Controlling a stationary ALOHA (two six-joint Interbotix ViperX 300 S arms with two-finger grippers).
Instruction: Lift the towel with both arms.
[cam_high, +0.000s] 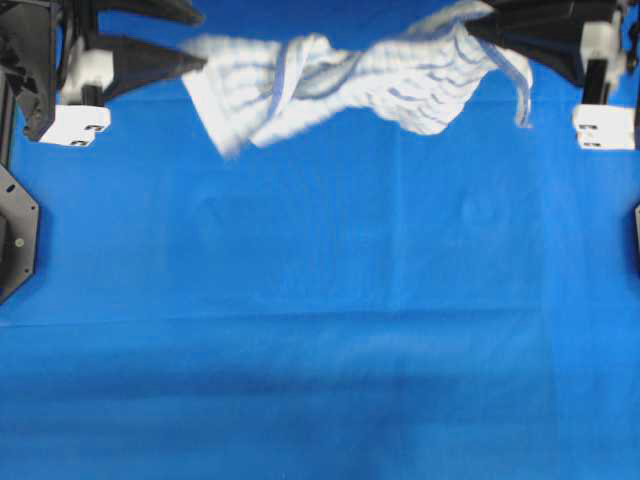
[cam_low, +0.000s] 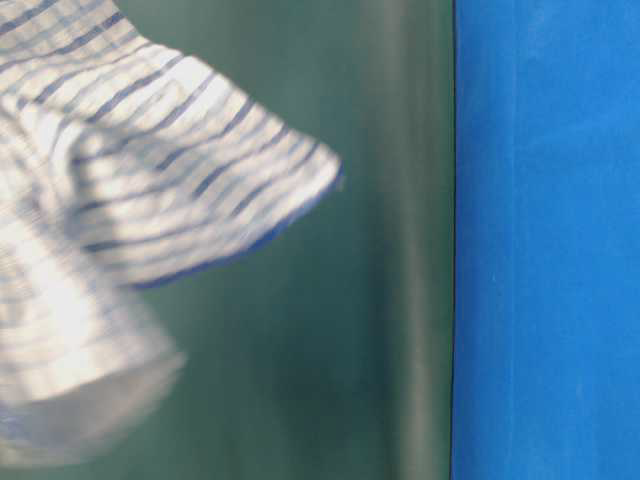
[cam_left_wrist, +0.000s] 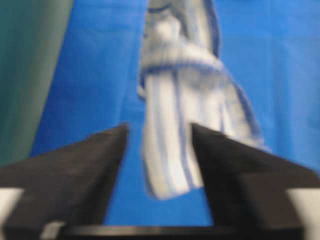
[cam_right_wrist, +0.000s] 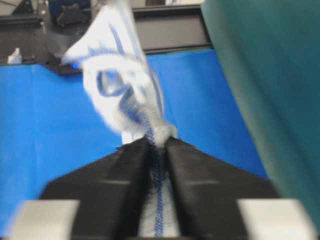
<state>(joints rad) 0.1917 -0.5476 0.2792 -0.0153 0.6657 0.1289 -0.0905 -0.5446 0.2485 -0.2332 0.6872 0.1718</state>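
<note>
the towel (cam_high: 350, 85) is seen raised clear of the blue tablecloth (cam_high: 320, 330), slung and twisted between the two arms along the upper edge of the overhead frame; the lift is judged done or nearly so, and what may be left is only a steady hold or a setting down; in the left wrist view the left gripper (cam_left_wrist: 159, 137) is shown with its jaws standing apart, the cloth hanging in the gap and beyond it, and whether it is pinched cannot be told through the blur; in the right wrist view the right gripper (cam_right_wrist: 157, 142) is shown with jaws drawn narrow, a striped fold caught between them; in the table-level view a blurred corner of the cloth fills the upper left; the tablecloth lies flat with faint creases; farther off, a dark green backdrop (cam_low: 390, 240) and a black frame (cam_right_wrist: 170, 30) are made out.
</note>
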